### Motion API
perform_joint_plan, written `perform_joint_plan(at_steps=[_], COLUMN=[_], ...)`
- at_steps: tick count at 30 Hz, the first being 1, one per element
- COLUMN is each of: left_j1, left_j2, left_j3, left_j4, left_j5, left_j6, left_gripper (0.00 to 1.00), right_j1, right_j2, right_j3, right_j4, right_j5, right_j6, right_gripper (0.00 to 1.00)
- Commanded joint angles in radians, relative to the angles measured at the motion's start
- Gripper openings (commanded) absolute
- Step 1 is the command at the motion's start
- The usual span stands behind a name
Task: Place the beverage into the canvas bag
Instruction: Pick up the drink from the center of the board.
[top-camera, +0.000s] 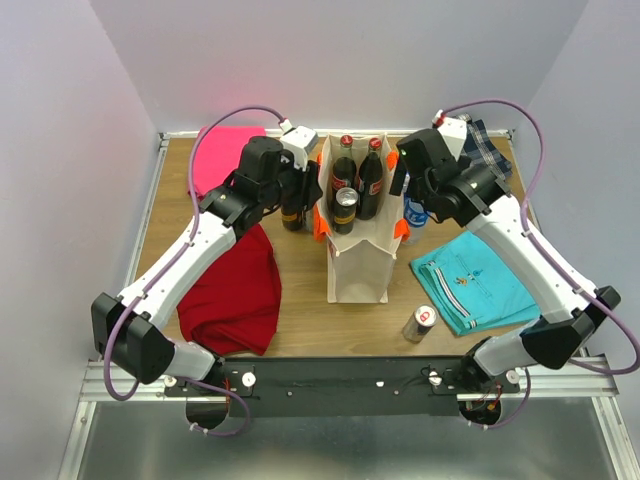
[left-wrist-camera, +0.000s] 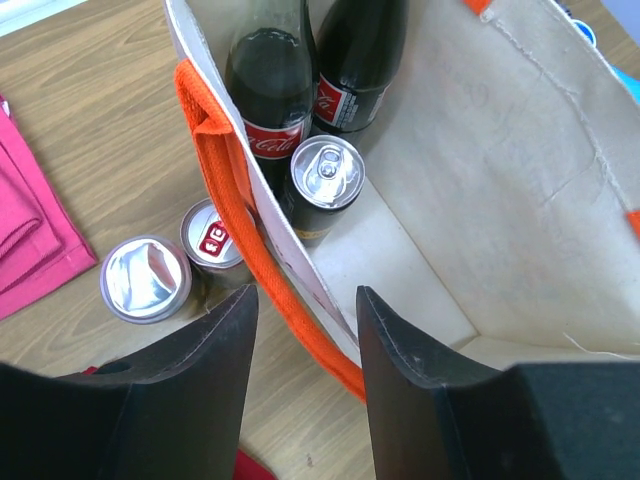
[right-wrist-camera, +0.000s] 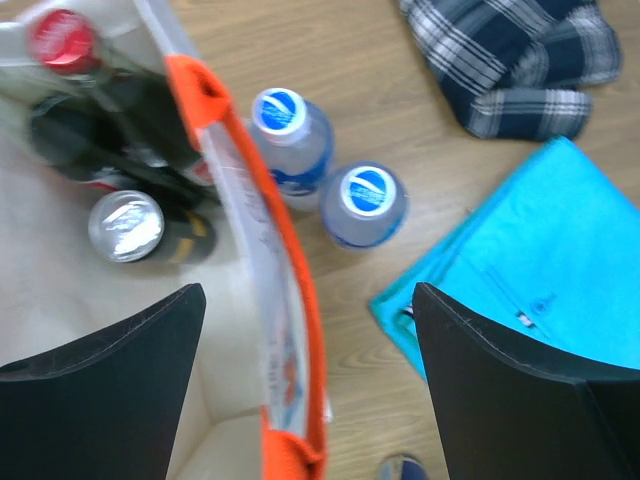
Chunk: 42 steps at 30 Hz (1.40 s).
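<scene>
Near canvas bag (top-camera: 357, 270) walls — left gripper (left-wrist-camera: 307, 295), right gripper (right-wrist-camera: 308, 292) jaws apart, clamping nothing (strap (left-wrist-camera: 225, 170) beyond left jaws); withdraw straight up.

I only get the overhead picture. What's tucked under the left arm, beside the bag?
Observer: A silver-topped can and a can with a red tab, standing on the table outside the bag.
Visitor: On the other side, is that one water bottle?
Observer: Two: a water bottle near the bag's wall and another water bottle beside it.
Visitor: Is the left gripper grabbing something?
Observer: No. The left gripper looks open, near the bag's rim.
</scene>
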Motion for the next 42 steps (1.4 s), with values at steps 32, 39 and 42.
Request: perform_joint_plan(at_steps=[32,39,42], left_j1=[0.001,0.002,0.001], left_j2=[0.01,0.01,0.011], left_j3=[0.019,0.016,0.015], left_j4=[0.013,0.014,0.013], left_j5=[0.029,0.021,0.021], left_j6=[0.0,0.0,-0.002], left_gripper=[0.55,0.55,0.55], right_j1=[-0.265,-0.265,-0.266], right_j2=[0.087,0.105,0.112], right_j3=[-0.189,-0.189,-0.186], right_j4=[0.137,0.145,0.151], right_j5=[-0.211,-0.218,-0.211], right_j6=[-0.012,-0.024,-0.027], right_gripper=[0.71,0.68,0.68])
